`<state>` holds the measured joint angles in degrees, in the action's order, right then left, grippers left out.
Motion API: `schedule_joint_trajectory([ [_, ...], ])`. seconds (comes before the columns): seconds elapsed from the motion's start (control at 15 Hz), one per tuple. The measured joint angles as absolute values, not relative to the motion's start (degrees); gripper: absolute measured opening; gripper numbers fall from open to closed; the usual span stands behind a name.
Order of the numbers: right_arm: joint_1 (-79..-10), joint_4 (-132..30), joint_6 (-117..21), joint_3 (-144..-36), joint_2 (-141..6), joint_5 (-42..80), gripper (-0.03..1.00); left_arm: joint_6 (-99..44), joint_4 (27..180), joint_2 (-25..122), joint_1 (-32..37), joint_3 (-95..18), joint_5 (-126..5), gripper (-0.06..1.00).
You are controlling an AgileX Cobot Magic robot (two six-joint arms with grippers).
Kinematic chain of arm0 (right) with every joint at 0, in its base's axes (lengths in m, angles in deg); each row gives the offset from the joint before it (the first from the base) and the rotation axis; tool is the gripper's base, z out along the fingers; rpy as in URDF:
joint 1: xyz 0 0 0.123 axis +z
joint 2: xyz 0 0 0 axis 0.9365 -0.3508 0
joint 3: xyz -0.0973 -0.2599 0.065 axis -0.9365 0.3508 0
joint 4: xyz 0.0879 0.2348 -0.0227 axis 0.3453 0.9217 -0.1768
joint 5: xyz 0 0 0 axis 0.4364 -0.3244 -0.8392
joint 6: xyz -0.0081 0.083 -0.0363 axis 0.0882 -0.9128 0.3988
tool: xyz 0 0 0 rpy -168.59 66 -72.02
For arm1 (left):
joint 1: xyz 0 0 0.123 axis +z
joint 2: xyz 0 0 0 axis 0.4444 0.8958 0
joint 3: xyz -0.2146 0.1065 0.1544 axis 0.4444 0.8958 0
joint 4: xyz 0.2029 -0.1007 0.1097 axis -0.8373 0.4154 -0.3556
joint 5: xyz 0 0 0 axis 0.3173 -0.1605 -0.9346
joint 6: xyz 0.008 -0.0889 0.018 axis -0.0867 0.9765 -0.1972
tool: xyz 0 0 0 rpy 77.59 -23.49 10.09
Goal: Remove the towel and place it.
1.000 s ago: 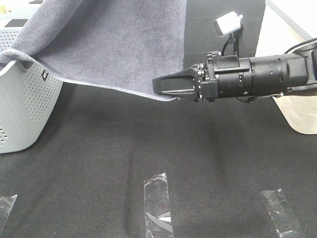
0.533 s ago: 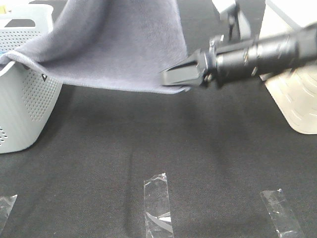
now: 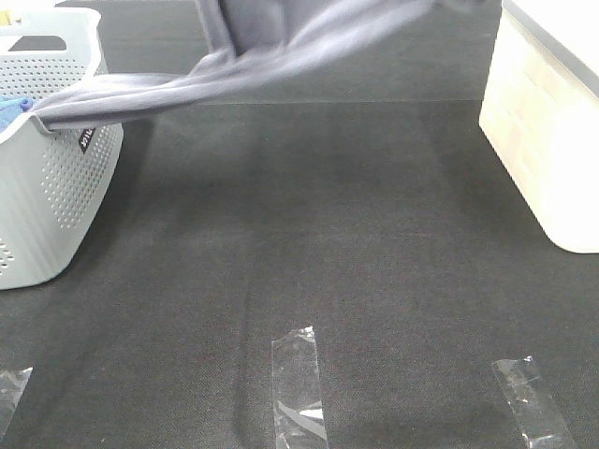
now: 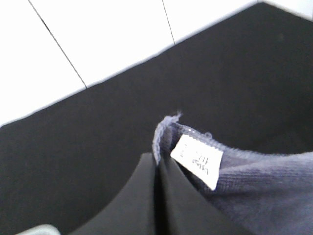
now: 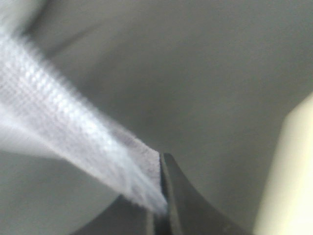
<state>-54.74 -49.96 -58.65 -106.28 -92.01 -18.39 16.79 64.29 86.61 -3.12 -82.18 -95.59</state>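
The left gripper (image 4: 157, 171) has its black jaws pressed together on a corner of the towel (image 4: 254, 193), pinching the hemmed edge just beside a small white label (image 4: 197, 160) sewn to that corner. The right gripper (image 5: 164, 171) is likewise clamped on the cloth, with a thin, blurred edge of the towel (image 5: 73, 122) running out from between its jaws. Neither gripper shows in the high view. There, the towel (image 3: 281, 51) hangs in the air as a stretched, bunched band. Its low end lies over the rim of the grey perforated basket (image 3: 47, 196) at the far left, and the rest rises to the right and away, running out of the top of the picture. A bit of blue cloth (image 3: 13, 110) shows inside the basket, beside the towel's low end. Below the towel lies the black mat (image 3: 356, 234), with a cream bin (image 3: 547, 140) at the right edge and three strips of clear tape (image 3: 299, 383) along the near side.
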Motion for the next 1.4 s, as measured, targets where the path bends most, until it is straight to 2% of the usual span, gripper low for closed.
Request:
schedule_joint_trajectory([
  [0.2,-54.7,-54.6,-59.9,-120.6,-95.1,-17.1,0.00,19.5,64.3,86.3,0.3,-82.2,-78.3,0.00],
  [0.4,-54.7,-55.6,-58.8,-131.9,-96.4,-9.2,0.00,19.8,64.1,85.5,2.3,-83.1,-62.8,0.00],
  [0.73,-54.7,-55.8,-57.9,-136.5,-96.4,2.6,0.00,19.5,63.7,85.6,6.0,-84.8,-47.4,0.00],
  [1.0,-54.6,-57.1,-57.9,-136.5,-99.3,-6.0,0.00,19.5,63.8,89.1,5.8,-84.9,-56.7,0.00],
  [1.4,-54.6,-57.1,-59.0,-136.5,-108.7,-28.0,0.00,19.5,73.1,95.1,4.1,-84.5,-90.4,0.00],
])
